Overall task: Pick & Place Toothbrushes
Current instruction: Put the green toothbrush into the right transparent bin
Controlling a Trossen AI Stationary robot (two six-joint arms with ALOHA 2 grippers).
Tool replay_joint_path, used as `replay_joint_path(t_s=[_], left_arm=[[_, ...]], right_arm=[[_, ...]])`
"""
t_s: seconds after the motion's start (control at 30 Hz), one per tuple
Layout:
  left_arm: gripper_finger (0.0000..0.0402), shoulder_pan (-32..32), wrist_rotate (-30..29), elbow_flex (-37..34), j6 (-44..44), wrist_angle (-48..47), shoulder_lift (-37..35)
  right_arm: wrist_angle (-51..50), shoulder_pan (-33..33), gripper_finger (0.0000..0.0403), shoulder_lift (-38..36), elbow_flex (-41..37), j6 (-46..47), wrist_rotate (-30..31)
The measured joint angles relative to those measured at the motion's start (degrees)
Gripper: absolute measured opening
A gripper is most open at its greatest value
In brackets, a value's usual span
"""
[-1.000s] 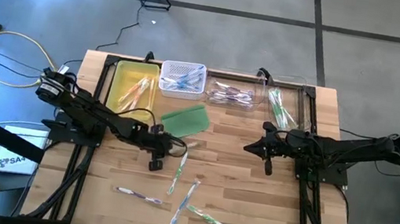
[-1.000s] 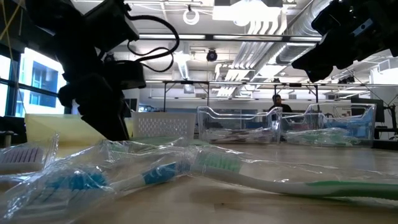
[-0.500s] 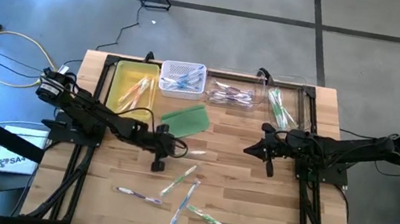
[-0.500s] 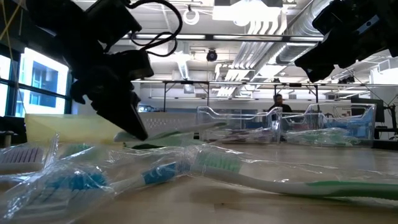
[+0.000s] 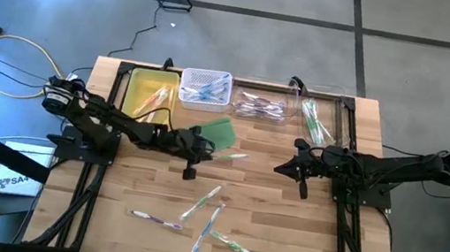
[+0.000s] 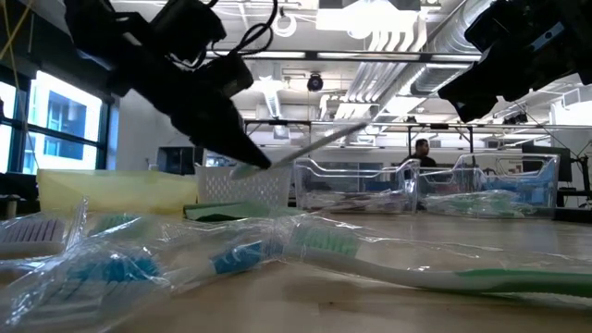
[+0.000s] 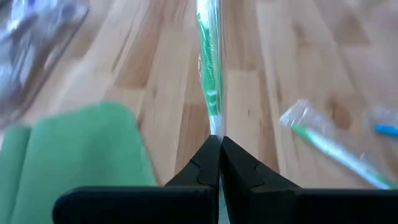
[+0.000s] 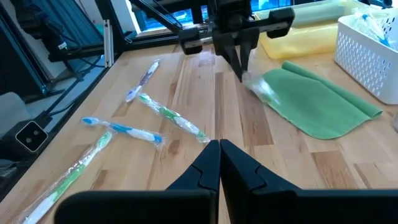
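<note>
My left gripper hovers beside the green pad, shut on a green toothbrush in a clear wrapper. The same toothbrush runs straight out from the fingertips in the left wrist view. Several more wrapped toothbrushes lie flat on the wooden table toward its near edge. My right gripper waits shut over the table's right half, holding nothing; its fingers meet in the right wrist view. My left gripper pinches one end of the wrapped toothbrush between its two fingertips. The fingers come from the table's left, slanting a little downward, in line with the toothbrush. The toothbrush is lifted clear of the table and sticks out toward the right, its free end tilted upward.
Along the far edge stand a yellow tray, a white basket and two clear bins, each with toothbrushes inside. Bare wood lies between the two grippers.
My left gripper has shut on a wrapped toothbrush that lay on the table. It then rose and swung toward the far edge, next to the green pad, rolling its wrist. The toothbrush has been lifted clear and now points toward the right.
</note>
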Motion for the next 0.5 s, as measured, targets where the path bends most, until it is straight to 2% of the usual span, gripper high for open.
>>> replay_joint_path(t_s=[0.23, 0.5], left_arm=[[0.0001, 3.01, 5.26, 4.00, 7.29, 2.00, 0.00], [0.0001, 6.81, 10.84, 11.88, 14.99, 1.90, -0.04]], right_arm=[[3.25, 0.00, 0.0002, -0.02, 0.00, -0.11, 0.21], [11.16, -0.02, 0.0002, -0.02, 0.00, -0.91, 4.44]])
